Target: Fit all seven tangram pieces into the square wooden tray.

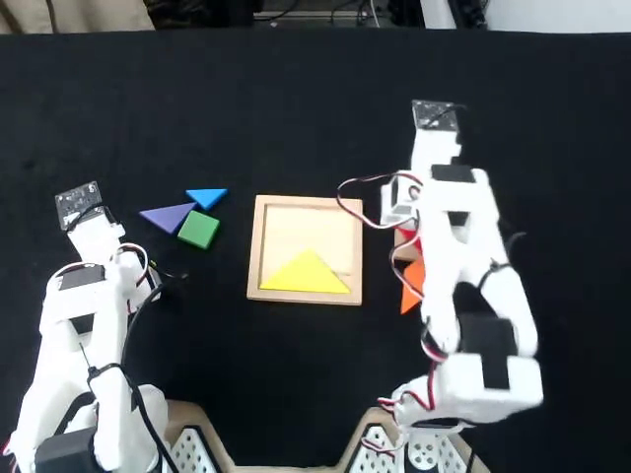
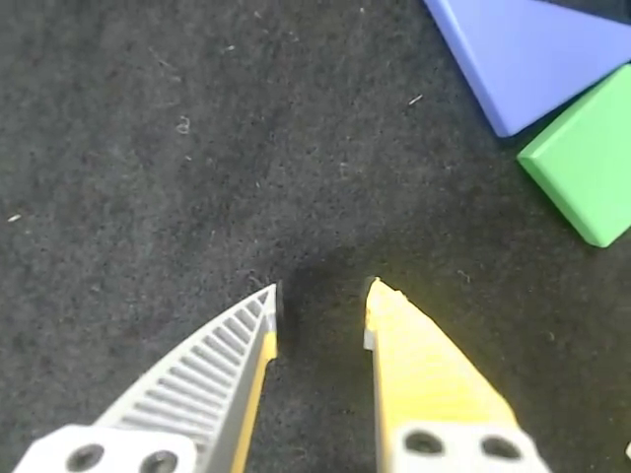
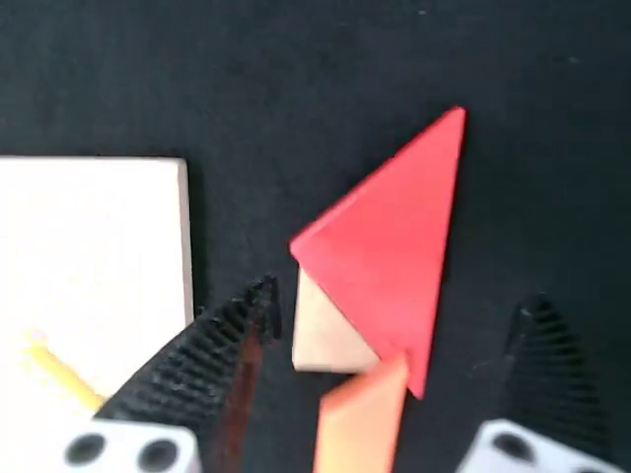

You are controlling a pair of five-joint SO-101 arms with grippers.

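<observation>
The square wooden tray (image 1: 264,246) lies mid-table with a yellow triangle (image 1: 304,274) in its near part. To its left lie a blue triangle (image 1: 207,198), a purple triangle (image 1: 168,215) and a green square (image 1: 198,230). My left gripper (image 2: 323,301) hangs open over bare cloth, short of the purple triangle (image 2: 523,54) and green square (image 2: 587,168). Right of the tray, my right gripper (image 3: 399,310) is open, its fingers straddling a red triangle (image 3: 394,246), a tan piece (image 3: 323,335) and an orange piece (image 3: 363,419). The orange piece (image 1: 412,284) shows partly under the right arm.
A black cloth covers the table. The tray's rim (image 3: 185,236) is close beside the right gripper's inner finger (image 3: 246,315). The right arm (image 1: 463,256) hides most of the pieces under it. The arm bases stand at the near edge.
</observation>
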